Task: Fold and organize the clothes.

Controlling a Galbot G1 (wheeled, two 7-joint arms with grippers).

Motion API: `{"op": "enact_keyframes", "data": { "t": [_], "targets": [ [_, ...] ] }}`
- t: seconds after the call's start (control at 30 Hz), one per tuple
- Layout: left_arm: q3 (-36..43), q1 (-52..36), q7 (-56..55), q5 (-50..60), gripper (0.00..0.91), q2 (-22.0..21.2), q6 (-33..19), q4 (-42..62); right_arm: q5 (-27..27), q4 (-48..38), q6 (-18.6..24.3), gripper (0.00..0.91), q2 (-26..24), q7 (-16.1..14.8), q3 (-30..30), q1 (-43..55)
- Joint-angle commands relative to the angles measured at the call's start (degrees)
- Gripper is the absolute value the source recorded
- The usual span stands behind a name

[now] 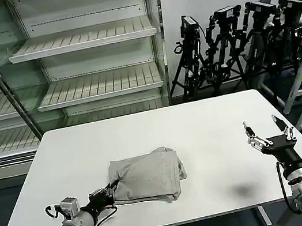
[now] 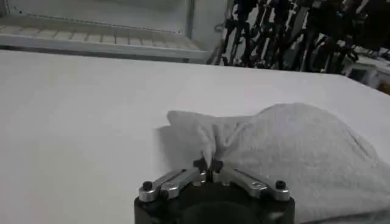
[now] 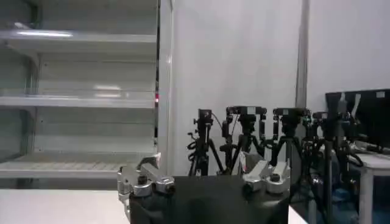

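Nearest us, at the front left of the white table [image 1: 213, 131], our left claw [image 1: 110, 191] is pinched tight on a corner of the light grey T-shirt [image 1: 147, 177], which lies bunched and roughly folded near the table's front middle. Our right claw [image 1: 268, 129] hovers above the table's front right, well apart from the shirt, its fingers [image 1: 250, 133] spread wide and holding nothing. Beyond the table we see empty shelves [image 1: 85, 38] and a row of black tripods [image 1: 233, 46].
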Motion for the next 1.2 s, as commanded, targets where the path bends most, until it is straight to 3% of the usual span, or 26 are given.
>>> {"op": "enact_keyframes", "data": {
  "t": [0.03, 0.27, 0.77, 0.97, 1.2],
  "targets": [
    [-2.33, 0.42, -0.25, 0.36, 0.04, 0.42, -0.55, 0.66, 0.0, 0.5, 0.04, 0.907, 0.0, 0.0, 0.1, -0.22],
    [-12.97, 1.08, -2.32, -3.86, 0.04, 2.14, -0.74, 2.96, 0.6, 0.42, 0.02, 0.907, -0.57, 0.03, -0.14, 1.26],
    [-32.5, 5.49, -4.89, -10.07, 0.04, 14.15, -0.33, 4.52, 2.23, -0.8, 0.41, 0.907, -1.98, -0.27, -2.15, 4.81],
    [-36.36, 5.3, -4.59, -2.39, 0.04, 18.08, -1.01, 4.01, 3.31, -0.83, 0.88, 0.907, -2.86, -0.52, -1.7, 4.87],
    [-38.67, 5.01, -2.77, 5.2, 0.05, 19.5, -1.11, -0.53, 3.66, -0.87, 1.21, 0.907, -2.56, -0.6, -1.62, 4.9]
  ]
}}
